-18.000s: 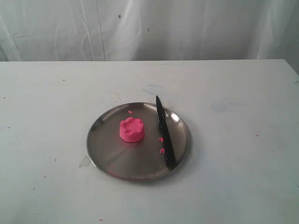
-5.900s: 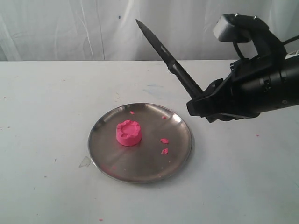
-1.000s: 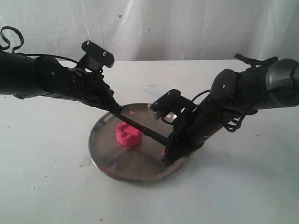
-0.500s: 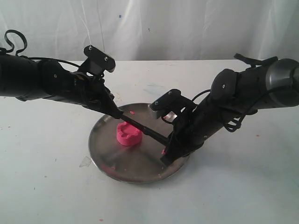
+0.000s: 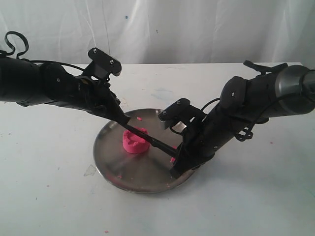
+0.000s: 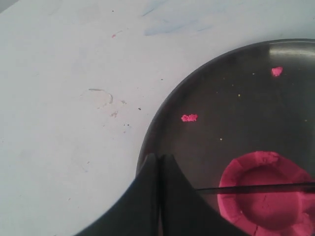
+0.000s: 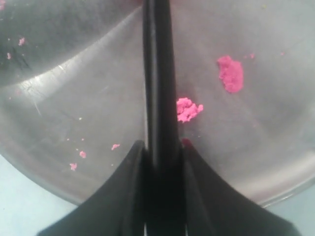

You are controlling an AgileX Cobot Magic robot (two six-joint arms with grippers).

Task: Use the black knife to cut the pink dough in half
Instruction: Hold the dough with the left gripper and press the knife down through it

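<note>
Now my right gripper (image 7: 161,146) is clamped on the handle of the black knife (image 7: 157,73) — its blade lies across the pink dough (image 6: 261,214) on the steel plate (image 5: 110,160). My left gripper (image 6: 158,157) has its fingers together at the blade tip — whether they pinch it, I cannot tell.
</note>
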